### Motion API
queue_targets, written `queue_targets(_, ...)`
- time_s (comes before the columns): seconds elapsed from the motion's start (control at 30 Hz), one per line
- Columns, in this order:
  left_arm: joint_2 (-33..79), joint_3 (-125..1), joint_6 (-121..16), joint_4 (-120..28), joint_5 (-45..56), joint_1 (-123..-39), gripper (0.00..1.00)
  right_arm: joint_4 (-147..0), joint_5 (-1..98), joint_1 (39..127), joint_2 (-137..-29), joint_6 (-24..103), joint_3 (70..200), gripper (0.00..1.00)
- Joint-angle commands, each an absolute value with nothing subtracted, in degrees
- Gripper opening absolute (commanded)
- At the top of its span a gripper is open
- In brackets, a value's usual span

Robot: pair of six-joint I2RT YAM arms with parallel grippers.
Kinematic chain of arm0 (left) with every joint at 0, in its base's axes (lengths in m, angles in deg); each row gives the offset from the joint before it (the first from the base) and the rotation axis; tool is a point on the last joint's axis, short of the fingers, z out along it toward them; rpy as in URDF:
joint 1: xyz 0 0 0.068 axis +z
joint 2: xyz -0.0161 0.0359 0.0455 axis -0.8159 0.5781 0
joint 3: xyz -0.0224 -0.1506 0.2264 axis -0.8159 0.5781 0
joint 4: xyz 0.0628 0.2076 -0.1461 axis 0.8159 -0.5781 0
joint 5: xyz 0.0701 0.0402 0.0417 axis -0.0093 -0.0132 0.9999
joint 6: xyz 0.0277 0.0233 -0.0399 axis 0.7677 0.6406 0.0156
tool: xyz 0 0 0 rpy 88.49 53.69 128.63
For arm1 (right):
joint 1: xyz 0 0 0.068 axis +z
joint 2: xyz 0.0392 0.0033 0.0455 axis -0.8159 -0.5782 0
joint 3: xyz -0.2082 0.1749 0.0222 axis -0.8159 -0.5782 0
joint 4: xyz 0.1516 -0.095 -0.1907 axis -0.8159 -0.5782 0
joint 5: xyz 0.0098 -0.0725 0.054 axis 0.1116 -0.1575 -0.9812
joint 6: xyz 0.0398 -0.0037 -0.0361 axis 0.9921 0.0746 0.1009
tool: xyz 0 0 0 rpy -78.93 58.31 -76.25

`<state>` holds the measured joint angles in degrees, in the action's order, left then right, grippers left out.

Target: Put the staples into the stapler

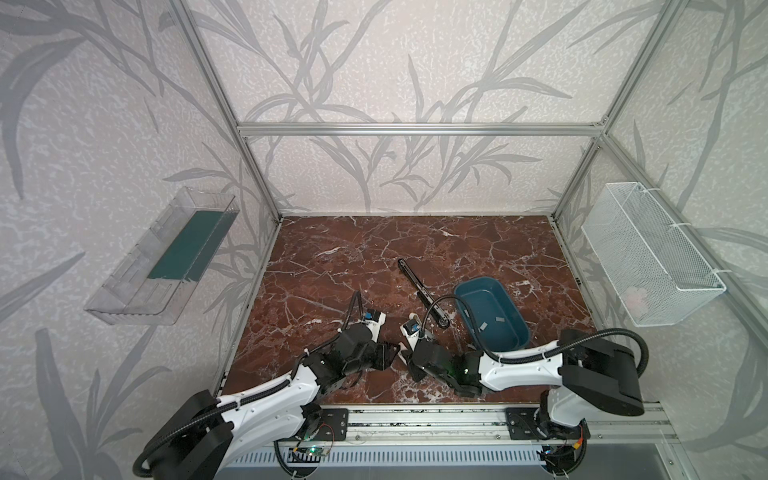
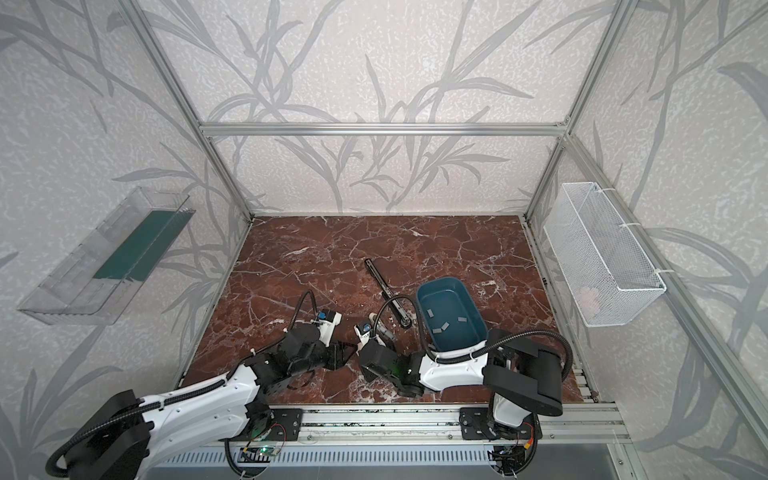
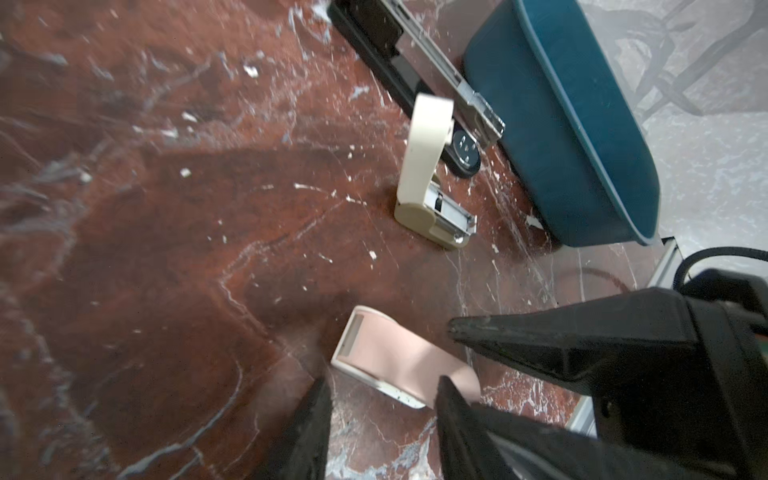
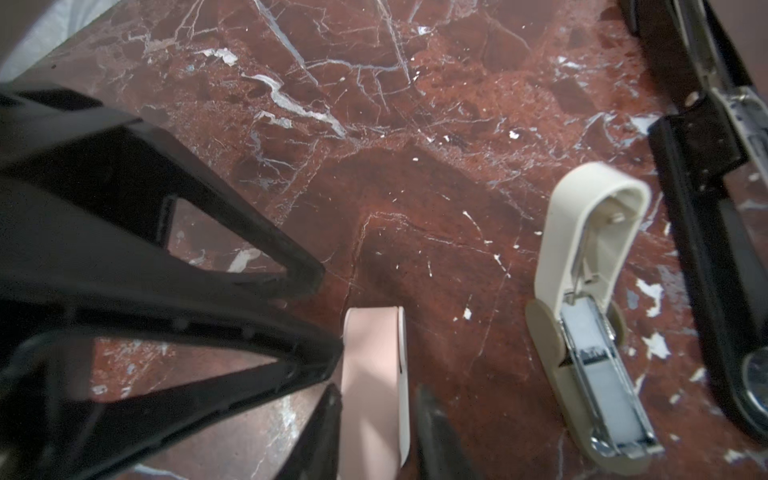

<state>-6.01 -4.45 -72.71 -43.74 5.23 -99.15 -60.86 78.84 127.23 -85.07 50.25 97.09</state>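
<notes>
left gripper [image 3: 382, 380] + right gripper [image 4: 377, 388]: both partly open round pink stapler [image 4: 370, 345], can't tell if clamped | imo pin base, lift lid slow | staples [image 2: 440, 328] sit in tub [image 2: 444, 301]

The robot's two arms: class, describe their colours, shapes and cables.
The left arm and right arm have glossy white shells, black joints and black ribbed cables running alongside. The left gripper and right gripper have black, tapered, triangular open-framed fingers.
</notes>
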Motion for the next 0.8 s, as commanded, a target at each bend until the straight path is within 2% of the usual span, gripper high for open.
queue_targets(0.0,-9.9,-8.8,-71.0,-50.9,13.4,-98.8,0.48,-72.1,83.3,127.3,-80.0,46.6,100.2,0.42)
queue_targets(0.17,-12.2,-13.0,-71.1,-53.3,16.3,-95.7,0.58,-77.4,87.0,125.6,-75.0,44.9,99.8,0.51)
queue_targets(0.37,-7.1,-15.3,-73.9,-48.2,5.3,-87.2,0.6,-78.7,82.4,120.3,-72.9,43.9,95.3,0.55)
queue_targets(0.47,-4.4,-16.9,-73.3,-47.3,3.3,-86.9,0.63,-77.2,79.3,118.8,-73.3,42.1,93.6,0.63)
queue_targets(0.77,0.5,-19.5,-72.6,-46.2,0.5,-86.8,0.67,-67.7,73.7,115.2,-78.9,38.5,90.9,0.62)
